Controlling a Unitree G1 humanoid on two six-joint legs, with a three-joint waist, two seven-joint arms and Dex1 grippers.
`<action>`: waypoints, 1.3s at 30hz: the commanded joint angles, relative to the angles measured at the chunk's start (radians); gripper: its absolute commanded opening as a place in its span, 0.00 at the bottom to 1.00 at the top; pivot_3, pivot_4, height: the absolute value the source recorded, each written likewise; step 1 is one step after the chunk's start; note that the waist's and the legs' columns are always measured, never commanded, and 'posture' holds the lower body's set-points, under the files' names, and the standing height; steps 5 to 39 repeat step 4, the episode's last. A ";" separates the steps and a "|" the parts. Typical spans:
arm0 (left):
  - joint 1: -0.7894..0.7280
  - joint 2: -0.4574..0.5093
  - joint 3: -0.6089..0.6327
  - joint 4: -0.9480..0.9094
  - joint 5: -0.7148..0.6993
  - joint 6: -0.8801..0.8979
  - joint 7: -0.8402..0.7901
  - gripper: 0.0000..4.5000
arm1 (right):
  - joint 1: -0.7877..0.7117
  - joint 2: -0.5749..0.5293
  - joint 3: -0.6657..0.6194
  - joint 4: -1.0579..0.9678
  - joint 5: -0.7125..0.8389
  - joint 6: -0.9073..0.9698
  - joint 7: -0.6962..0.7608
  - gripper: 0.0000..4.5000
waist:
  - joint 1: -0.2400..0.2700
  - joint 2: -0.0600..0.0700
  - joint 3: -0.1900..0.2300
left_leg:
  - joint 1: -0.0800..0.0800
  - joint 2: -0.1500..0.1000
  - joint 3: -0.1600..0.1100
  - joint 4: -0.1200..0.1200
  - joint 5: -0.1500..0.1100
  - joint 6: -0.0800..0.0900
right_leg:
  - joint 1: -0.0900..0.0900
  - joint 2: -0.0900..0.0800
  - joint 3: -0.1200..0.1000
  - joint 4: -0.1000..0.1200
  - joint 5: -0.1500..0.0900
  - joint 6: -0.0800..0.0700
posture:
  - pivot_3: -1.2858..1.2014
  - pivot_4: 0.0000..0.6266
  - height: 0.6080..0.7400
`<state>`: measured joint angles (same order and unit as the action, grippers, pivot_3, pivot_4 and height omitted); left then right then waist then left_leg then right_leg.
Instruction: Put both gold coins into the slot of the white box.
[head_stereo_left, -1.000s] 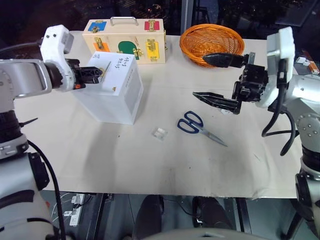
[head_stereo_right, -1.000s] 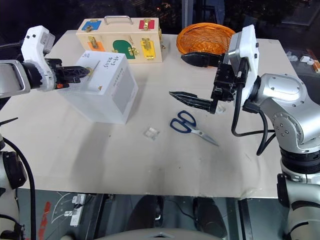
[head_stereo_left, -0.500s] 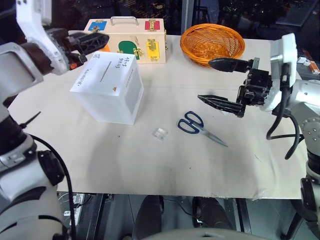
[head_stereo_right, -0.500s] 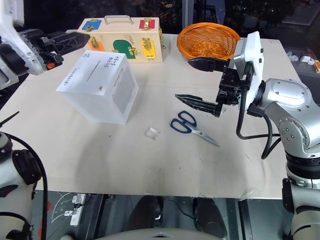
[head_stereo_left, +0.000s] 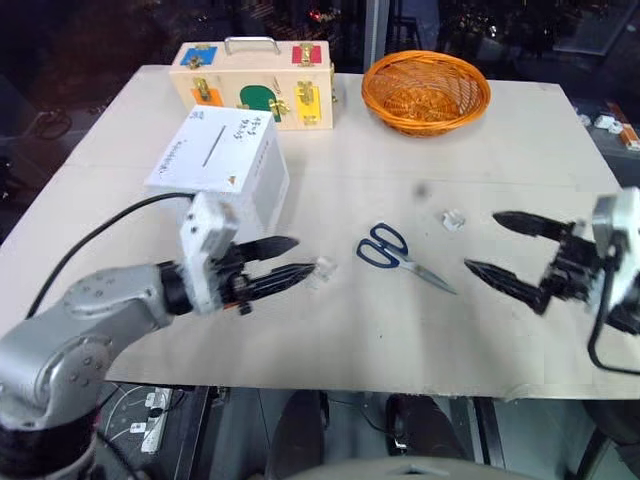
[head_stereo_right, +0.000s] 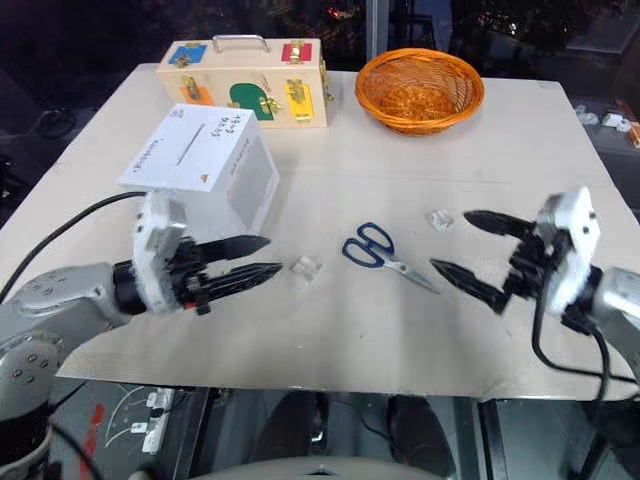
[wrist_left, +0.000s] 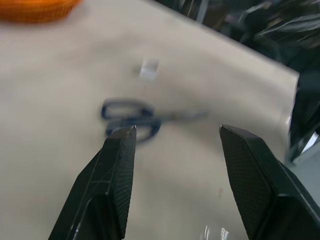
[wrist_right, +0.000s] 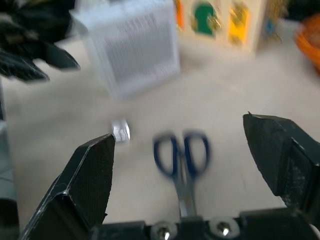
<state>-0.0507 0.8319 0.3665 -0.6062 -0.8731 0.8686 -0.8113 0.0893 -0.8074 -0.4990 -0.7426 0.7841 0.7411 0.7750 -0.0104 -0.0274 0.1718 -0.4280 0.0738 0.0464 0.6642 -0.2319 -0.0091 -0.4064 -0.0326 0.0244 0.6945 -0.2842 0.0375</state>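
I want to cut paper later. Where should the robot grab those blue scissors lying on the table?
Probably at the neck of the scissors, where the blue loops meet the blades, coming straight down from above. They lie flat and closed, loops toward the white box, tips toward the right gripper. That narrow middle fits between two fingers; the thin blades may slip.

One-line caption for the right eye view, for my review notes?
Both pincers, left and right, hang open and empty over the table; the white box stands behind the left one, scissors between them.
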 joint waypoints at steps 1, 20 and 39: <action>0.097 0.032 0.018 0.086 0.128 -0.176 -0.126 0.59 | 0.204 0.010 -0.155 -0.053 -0.059 -0.023 0.026 1.00 | 0.000 0.000 0.000 | 0.000 0.000 0.000 0.000 0.000 0.000 | 0.000 0.000 0.000 0.000 0.000 0.000 | 0.52 0.24 0.90; 0.134 0.040 -0.003 0.166 0.192 -0.269 -0.187 0.59 | 0.337 0.042 -0.172 -0.060 -0.139 -0.082 0.016 1.00 | 0.000 -0.001 -0.001 | 0.000 0.000 0.000 0.002 0.000 0.000 | 0.001 0.000 0.000 -0.001 -0.001 0.001 | 0.52 0.24 0.90; 0.134 0.040 -0.003 0.166 0.192 -0.269 -0.187 0.59 | 0.337 0.042 -0.172 -0.060 -0.139 -0.082 0.016 1.00 | 0.000 -0.001 -0.001 | 0.000 0.000 0.000 0.002 0.000 0.000 | 0.001 0.000 0.000 -0.001 -0.001 0.001 | 0.52 0.24 0.90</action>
